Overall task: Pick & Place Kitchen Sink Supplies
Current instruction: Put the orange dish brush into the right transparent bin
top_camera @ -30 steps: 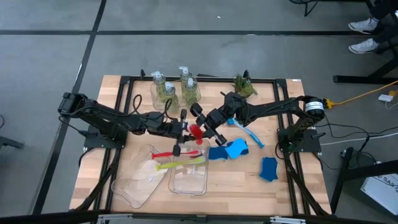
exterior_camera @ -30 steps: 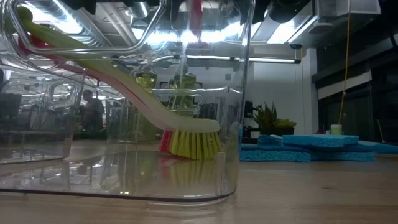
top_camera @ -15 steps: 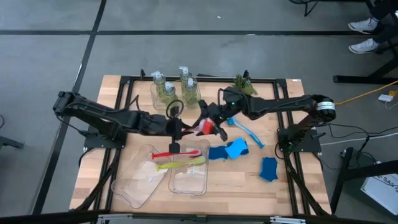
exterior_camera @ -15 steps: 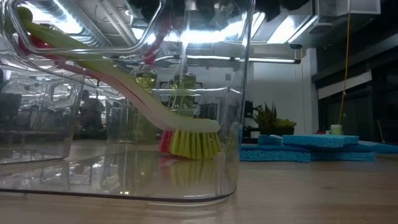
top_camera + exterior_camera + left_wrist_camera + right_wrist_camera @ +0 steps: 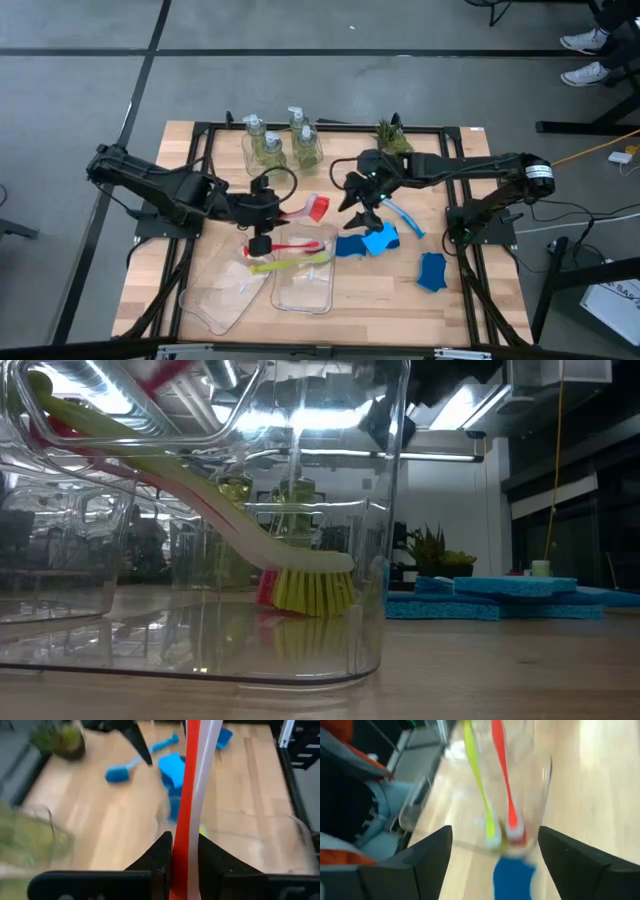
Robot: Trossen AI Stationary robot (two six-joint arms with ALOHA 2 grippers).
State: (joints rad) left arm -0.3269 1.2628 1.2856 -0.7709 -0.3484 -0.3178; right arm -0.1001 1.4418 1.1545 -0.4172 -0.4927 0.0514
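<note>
— Fingers of the left gripper [image 5: 184, 857] pinch the red brush [image 5: 305, 211] by its handle?
— Yes, held over the clear tray [image 5: 303, 292], probably to drop it in. Right gripper [image 5: 362, 208] hangs spread and empty beside the blue sponges [image 5: 366, 241].

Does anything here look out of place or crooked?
Yes: the yellow-green brush and a red brush lie slanted across the rims of the clear trays. Another red brush sticks out sideways from the left tool.

The right gripper [image 5: 362, 205] has let go of the red brush [image 5: 300, 212] and opened.
</note>
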